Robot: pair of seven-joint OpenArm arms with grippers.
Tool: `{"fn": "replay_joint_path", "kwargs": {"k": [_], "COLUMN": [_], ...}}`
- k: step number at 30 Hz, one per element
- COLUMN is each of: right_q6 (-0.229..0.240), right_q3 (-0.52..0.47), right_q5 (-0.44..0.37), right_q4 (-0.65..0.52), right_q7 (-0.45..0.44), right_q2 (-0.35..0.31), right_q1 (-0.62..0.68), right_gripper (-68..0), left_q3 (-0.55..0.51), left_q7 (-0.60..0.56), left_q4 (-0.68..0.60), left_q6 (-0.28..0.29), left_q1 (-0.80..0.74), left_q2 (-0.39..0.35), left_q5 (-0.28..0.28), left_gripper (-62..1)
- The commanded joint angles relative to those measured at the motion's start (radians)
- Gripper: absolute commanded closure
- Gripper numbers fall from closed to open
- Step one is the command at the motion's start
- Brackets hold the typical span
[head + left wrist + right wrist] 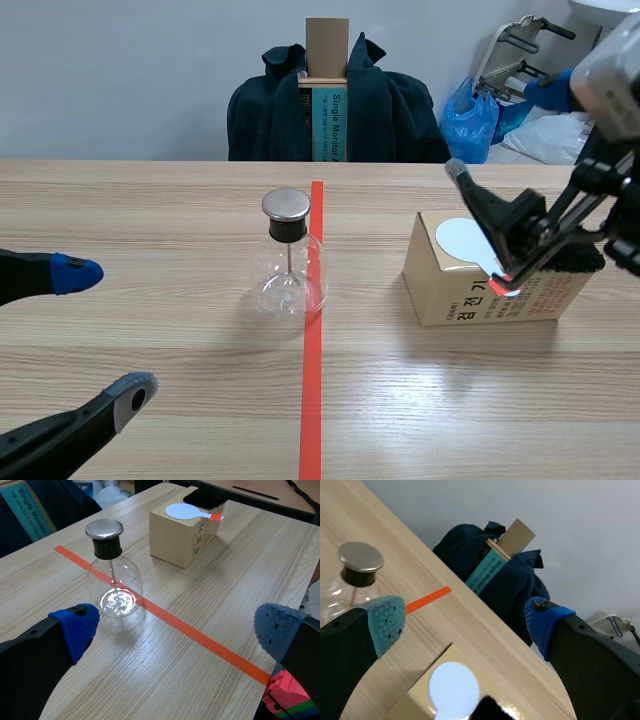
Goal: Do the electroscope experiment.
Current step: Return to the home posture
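The left gripper (pixel 105 332) is held well above the table with its fingers spread wide and nothing between them. Ahead of it, slightly toward its blue-padded finger, stands the clear glass flask electroscope (pixel 290 255) with a black stopper and a round metal cap. It is upright with the cap pointing straight up. A thin metal rod runs down from the stopper along the flask's vertical axis into its rounded belly. The flask's base rests at the orange-red tape line (pixel 312 380), which crosses the wood-grain table (pixel 150 210) ahead of this gripper's fingertips.

The right gripper (pixel 503 130) is raised off the table, its fingers also held wide apart and gripping nothing. Below it is a tan cardboard box (pixel 470 290) with printed lettering on its side. A white round disc paddle (pixel 462 240) lies flat on the box's top. Seen from the left wrist, its short handle ends in an orange-red tip pointing away from the flask. From the right wrist, the disc lies under the gap between the fingers and the handle end is hidden. A black fuzzy piece (pixel 575 260) lies on the box just beside the paddle. The flask is well beyond the right gripper's grey-green pad (pixel 385 622).

Far ahead of both grippers, past the table's far edge, a dark blue jacket (pixel 270 110) hangs on a chair.
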State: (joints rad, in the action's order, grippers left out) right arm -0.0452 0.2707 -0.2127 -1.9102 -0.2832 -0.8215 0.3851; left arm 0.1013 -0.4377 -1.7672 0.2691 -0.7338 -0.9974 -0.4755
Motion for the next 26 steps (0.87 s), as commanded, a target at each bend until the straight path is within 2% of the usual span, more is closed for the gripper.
{"fn": "replay_joint_path", "kwargs": {"k": [1,7,13,17,26], "right_q6": [-0.011,-0.010,-0.006,-0.005,-0.006], "right_q3": [-0.002,-0.002,-0.002,-0.002,-0.002], "right_q5": [0.013,0.113,0.226,0.251,0.250], "right_q4": [-0.027,-0.053,-0.053,-0.053,-0.053], "right_q7": [0.008,0.116,0.125,0.138,0.140], "right_q2": [0.014,0.130,0.221,0.247,0.268], "right_q1": [0.022,0.061,0.061,0.061,0.061], "right_gripper": [-48.5,-48.5,-48.6,-48.8,-49.2], "left_q3": [-0.003,-0.003,-0.003,-0.003,-0.003], "left_q7": [-0.014,-0.015,-0.017,-0.018,-0.018], "left_q4": [-0.014,-0.014,-0.014,-0.014,-0.014], "left_q6": [0.002,0.002,0.002,0.002,0.002], "left_q1": [0.003,0.003,0.003,0.006,0.006], "left_q2": [0.003,0.003,0.003,0.003,0.005], "left_q5": [-0.004,-0.004,-0.004,-0.004,-0.003], "left_gripper": [-62.3,-62.3,-62.3,-62.3,-62.3]}}
